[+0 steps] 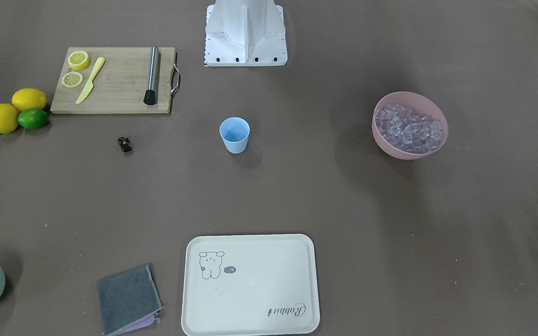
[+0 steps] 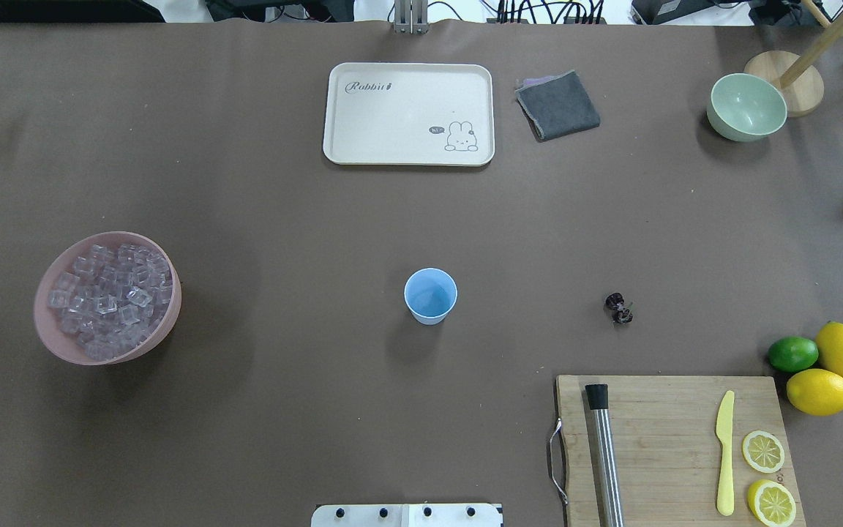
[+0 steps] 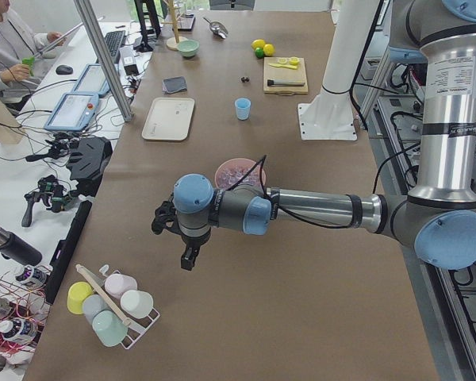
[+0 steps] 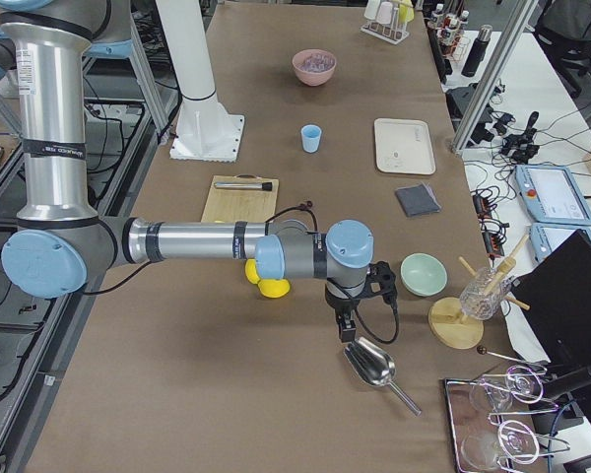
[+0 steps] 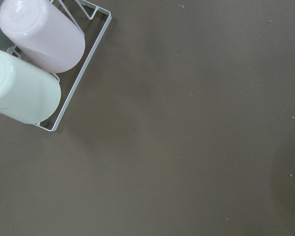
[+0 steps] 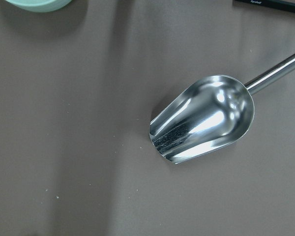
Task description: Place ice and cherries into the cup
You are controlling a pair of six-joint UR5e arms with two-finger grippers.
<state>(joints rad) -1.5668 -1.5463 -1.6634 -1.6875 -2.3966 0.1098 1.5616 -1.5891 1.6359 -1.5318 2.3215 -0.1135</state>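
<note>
Right gripper [image 4: 343, 333] hangs above a metal scoop [image 6: 206, 118], left gripper [image 3: 188, 259] over the table [image 5: 187, 147]; both are wide open. Overhead, the cup [image 2: 430, 295] stands mid-frame, ice [image 2: 110, 296] fills the pink bowl [image 2: 167, 329] at left, cherries [image 2: 619, 308] lie right of centre. Ice looks hard, slick, loose, likely best scooped; the soft cherries want a light pinch on the cluster.

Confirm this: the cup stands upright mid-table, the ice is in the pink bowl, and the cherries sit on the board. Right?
Not quite. The cherries are not on the board; the overhead view shows them on the bare table, apart from the board. The rest holds: the cup stands upright mid-table and the ice is in the pink bowl.
</note>
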